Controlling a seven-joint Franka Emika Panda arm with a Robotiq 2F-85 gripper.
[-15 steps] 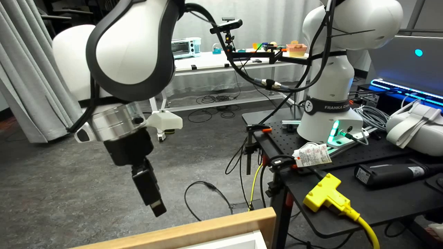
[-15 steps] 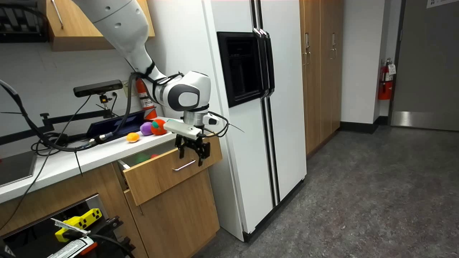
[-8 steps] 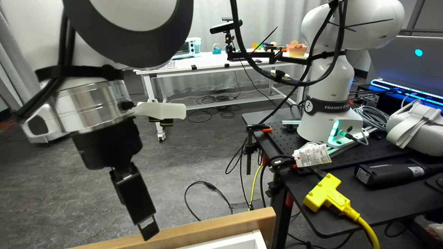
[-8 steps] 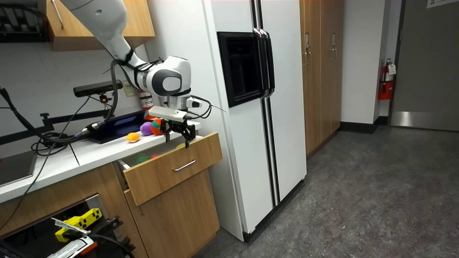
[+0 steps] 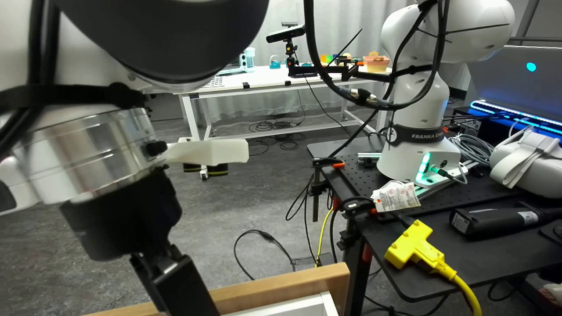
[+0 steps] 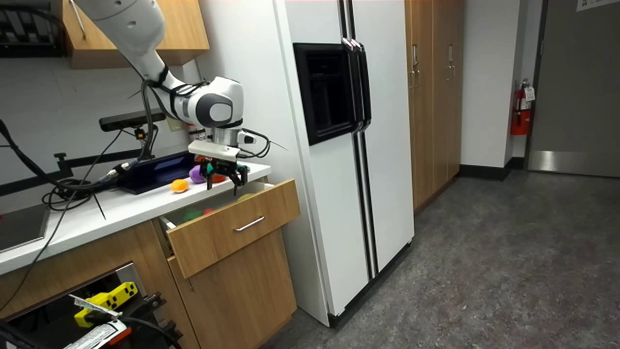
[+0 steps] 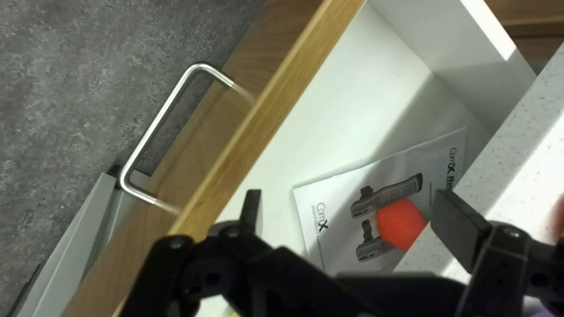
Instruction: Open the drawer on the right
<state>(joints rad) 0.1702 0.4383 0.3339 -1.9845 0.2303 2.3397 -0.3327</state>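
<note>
The drawer stands open, its wood front [image 6: 232, 228] pulled out from under the counter; its light wood top edge also shows in an exterior view [image 5: 281, 285] and in the wrist view [image 7: 264, 119]. The metal handle [image 6: 249, 224] sits on the front and shows in the wrist view [image 7: 155, 123], clear of the fingers. Inside are a printed leaflet [image 7: 326, 189] and a red ball [image 7: 401, 223]. My gripper [image 6: 224, 183] is open and empty above the drawer; in the wrist view its fingers [image 7: 348, 209] are wide apart. Its fingertips are out of frame in an exterior view [image 5: 184, 289].
The white counter [image 7: 520, 127] edge lies beside one finger. On it are an orange ball [image 6: 179, 185], a purple ball [image 6: 196, 174] and a dark blue tray [image 6: 160, 172]. A white fridge [image 6: 387, 184] stands right of the drawer. A black table [image 5: 461, 259] carries the robot base.
My gripper has moved from in front of the drawer front, above the handle, back over the drawer toward the counter. It stays open. The drawer has not moved.
</note>
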